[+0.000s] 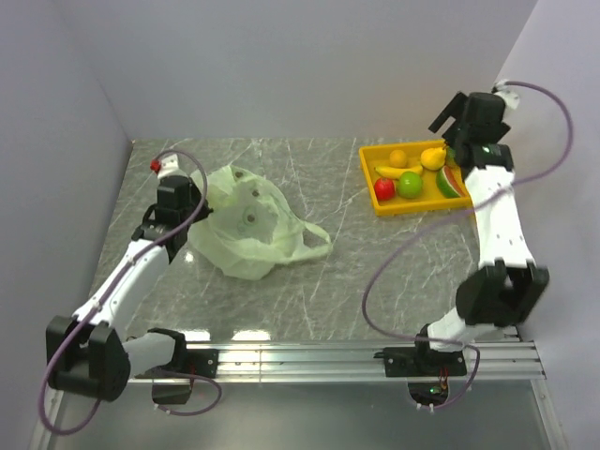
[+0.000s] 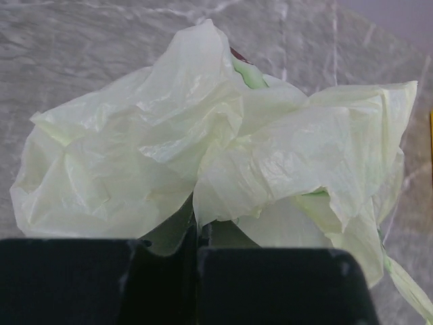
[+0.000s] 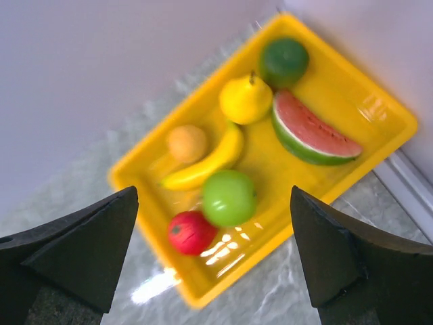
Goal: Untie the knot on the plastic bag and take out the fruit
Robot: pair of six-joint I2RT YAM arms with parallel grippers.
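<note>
Fruit point(image 1: 410, 184) in the tray, bag held by its edge.
The plastic bag point(image 1: 246, 225) lay slack left of centre, no knot discernible, its rim pinched in the left gripper's point(image 2: 196, 254) closed jaws, likely to anchor it. The fruit sat in the yellow tray point(image 1: 367, 173), well apart; above it hung the right gripper point(image 3: 214, 203), spread wide and empty.

On table point(image 1: 375, 272), left of centre: plastic bag point(image 1: 246, 225), with left gripper point(image 1: 197, 214) at its left edge, film apparently caught between the fingers point(image 2: 270, 284). Well apart, right and farther back: tray point(image 1: 367, 173). Inside — banana point(image 1: 398, 172) mid-back, pear point(image 1: 433, 157) behind it to the right, watermelon slice point(image 1: 451, 181) along right side, corner apple point(image 1: 383, 189) near-left, second apple point(image 1: 410, 185) just right of it.
</note>
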